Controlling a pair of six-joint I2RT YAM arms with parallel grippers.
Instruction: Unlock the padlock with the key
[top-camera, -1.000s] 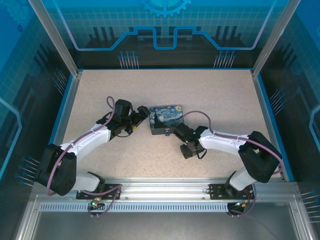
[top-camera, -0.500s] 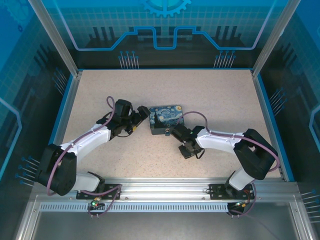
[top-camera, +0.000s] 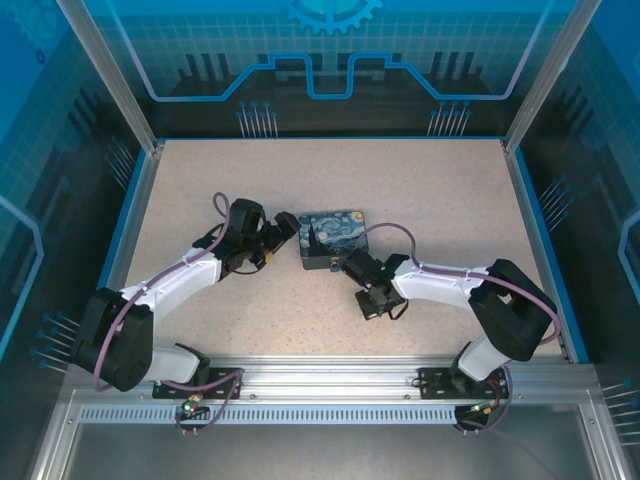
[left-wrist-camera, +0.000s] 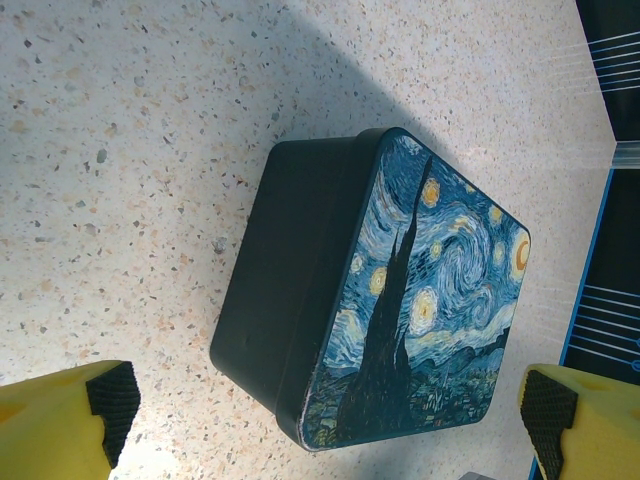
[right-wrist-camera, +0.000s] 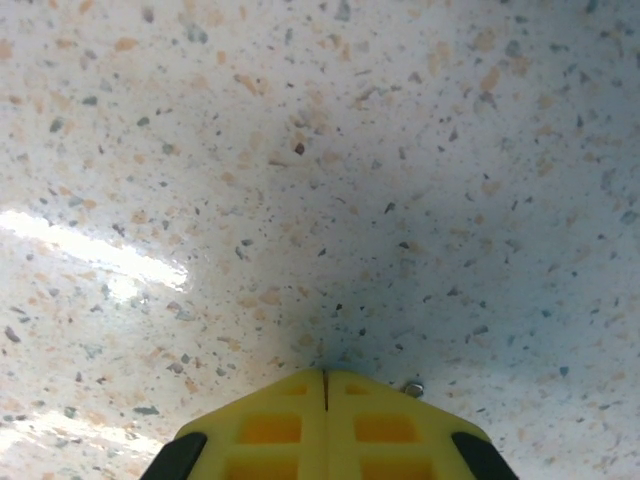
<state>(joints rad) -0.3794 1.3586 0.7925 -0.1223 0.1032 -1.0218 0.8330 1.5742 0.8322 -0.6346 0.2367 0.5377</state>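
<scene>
Right gripper (right-wrist-camera: 325, 378): fingers pressed together, no gap, tips down at speckled table (right-wrist-camera: 300, 150), near front corner of blue swirl box (top-camera: 333, 238). Key (right-wrist-camera: 412, 388): tiny metal speck just beside fingertip; gripped or not, cannot tell. Left gripper (left-wrist-camera: 330, 402): spread wide, holding nothing, facing box side.

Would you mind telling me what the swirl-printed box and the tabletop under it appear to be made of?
The box looks like tin or moulded plastic, I cannot tell which: smooth dark matte walls, rounded corners, and a printed lid. The table looks like speckled laminate or a terrazzo-style composite with a semi-gloss finish, given the fine chips and a bright light reflection.
</scene>
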